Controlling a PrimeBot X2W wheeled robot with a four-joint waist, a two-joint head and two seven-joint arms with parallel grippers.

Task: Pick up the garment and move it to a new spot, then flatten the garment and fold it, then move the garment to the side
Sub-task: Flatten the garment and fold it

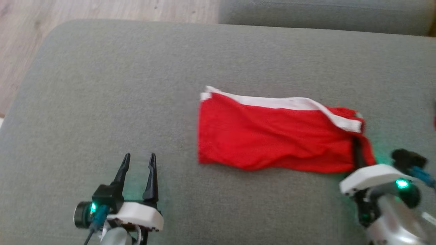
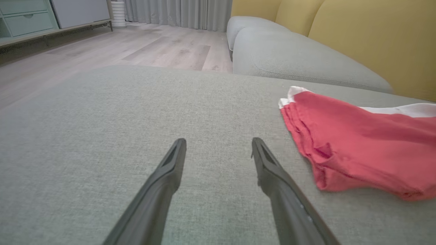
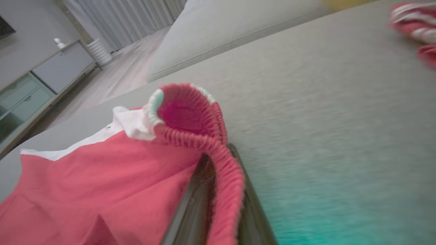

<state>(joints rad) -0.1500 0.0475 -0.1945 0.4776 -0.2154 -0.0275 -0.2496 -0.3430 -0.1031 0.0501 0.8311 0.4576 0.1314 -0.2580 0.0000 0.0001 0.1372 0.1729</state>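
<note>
Right gripper tips beneath garment waistband

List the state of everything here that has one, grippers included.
garment: lying on the cushion, roughly flat, wrinkled, waistband end pinched
left gripper: open, empty, apart from the garment
right gripper: shut on the garment's waistband
cabinet drawers: shut
curtains: drawn
red-and-white cloth: bunched on the cushion, too blurred to tell more
</note>
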